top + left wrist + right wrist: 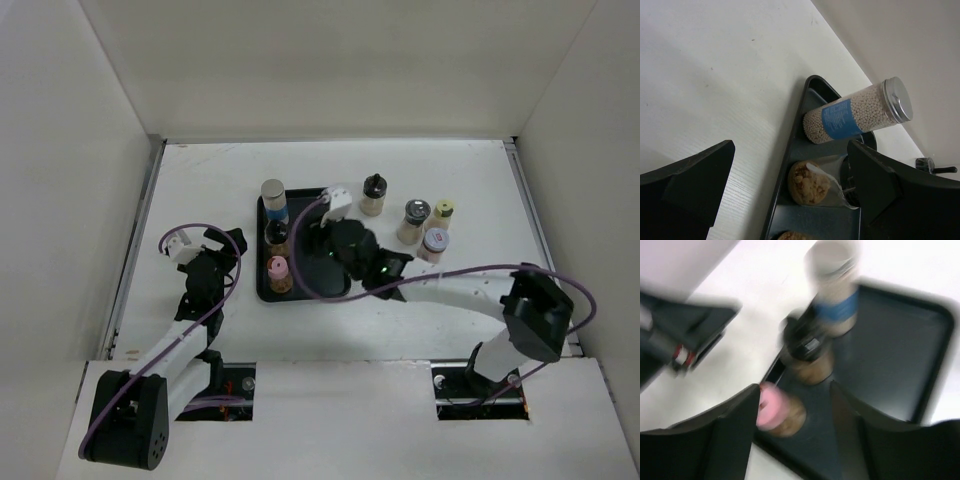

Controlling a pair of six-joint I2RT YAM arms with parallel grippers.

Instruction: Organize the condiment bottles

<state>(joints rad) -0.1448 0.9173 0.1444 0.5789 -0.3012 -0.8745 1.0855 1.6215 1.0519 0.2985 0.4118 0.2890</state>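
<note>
Top view plus two wrist views. Nearest: L gripper (790, 147) hangs low just left of the black tray (315, 270), fingers wide apart, nothing btwn them. R gripper (795, 387) hovers over the tray, fingers also apart, nothing held. That wrist view is blurred, so detail is poor.

In the tray, 3 condiment bottles stand upright in a column along its left side: pink-lid jar (278, 270) nearest, black-lid jar (276, 235) in the middle, silver-lid jar (273, 197) w/ blue label farthest.

Right of the tray, 4 more stand loose on the white table (200, 180). The pinkish-lid jar (435, 243) is nearest, w/ the grey-lid jar (414, 221) & pale-yellow-lid jar (443, 212) close behind it. The black-cap jar (373, 195) sits near the tray's far right corner.

Progress, as a judgement: approx 3 of 7 placed, 4 left to bring in. R arm looks better placed for those.
</note>
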